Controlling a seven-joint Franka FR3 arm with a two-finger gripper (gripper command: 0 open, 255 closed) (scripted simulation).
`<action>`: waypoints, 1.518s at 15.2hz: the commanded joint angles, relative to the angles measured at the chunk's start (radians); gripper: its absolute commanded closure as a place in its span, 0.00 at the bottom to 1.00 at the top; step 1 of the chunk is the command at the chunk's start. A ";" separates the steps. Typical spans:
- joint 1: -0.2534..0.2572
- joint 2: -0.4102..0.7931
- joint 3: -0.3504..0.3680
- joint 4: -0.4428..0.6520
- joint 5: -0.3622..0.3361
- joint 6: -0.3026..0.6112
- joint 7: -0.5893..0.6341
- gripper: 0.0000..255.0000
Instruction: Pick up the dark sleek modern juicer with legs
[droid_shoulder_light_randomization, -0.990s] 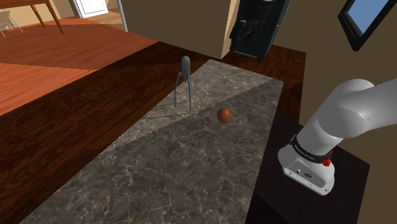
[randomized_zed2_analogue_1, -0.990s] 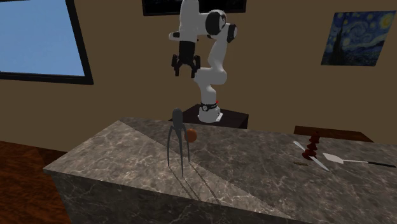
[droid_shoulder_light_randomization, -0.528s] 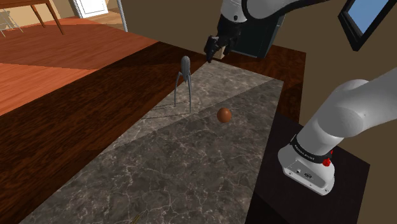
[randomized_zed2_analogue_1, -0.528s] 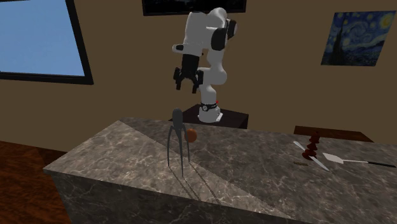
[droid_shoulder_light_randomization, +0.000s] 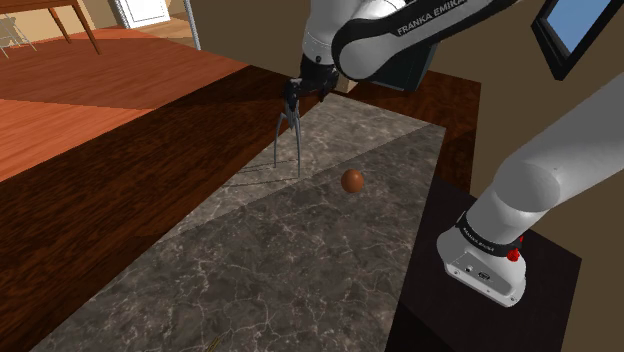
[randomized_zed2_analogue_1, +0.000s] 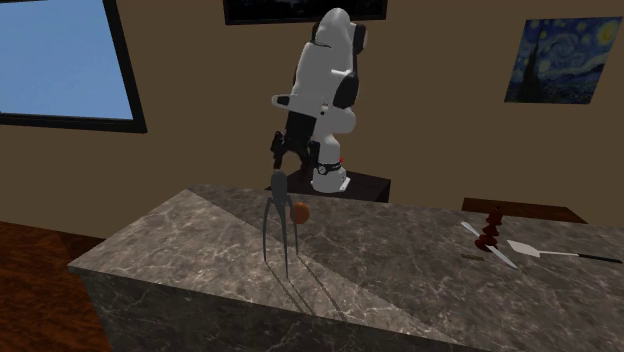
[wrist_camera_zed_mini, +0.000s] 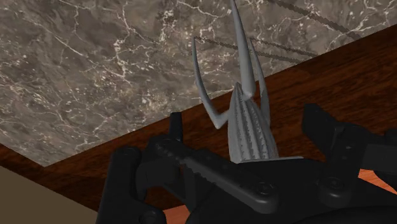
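Stretched out from the stand toward the counter's (droid_shoulder_light_randomization: 300, 250) far corner, gripper (droid_shoulder_light_randomization: 296, 95) pointing down over the juicer's (wrist_camera_zed_mini: 251, 127) head, fingers (wrist_camera_zed_mini: 177, 130) spread either side, not touching.

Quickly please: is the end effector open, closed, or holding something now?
End effector: open; its fingers stand apart on either side of the juicer head, holding nothing.

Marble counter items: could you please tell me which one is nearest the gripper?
The grey long-legged juicer: the open gripper hangs at its ribbed head. The brown ball lies apart from it, and the dark red piece lies farther still.
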 joint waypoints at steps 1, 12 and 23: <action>-0.034 0.081 0.049 0.036 -0.100 0.042 0.121 0.00; -0.056 0.174 0.069 0.012 -0.237 0.134 0.246 1.00; -0.052 0.154 0.066 0.021 -0.205 0.113 0.219 1.00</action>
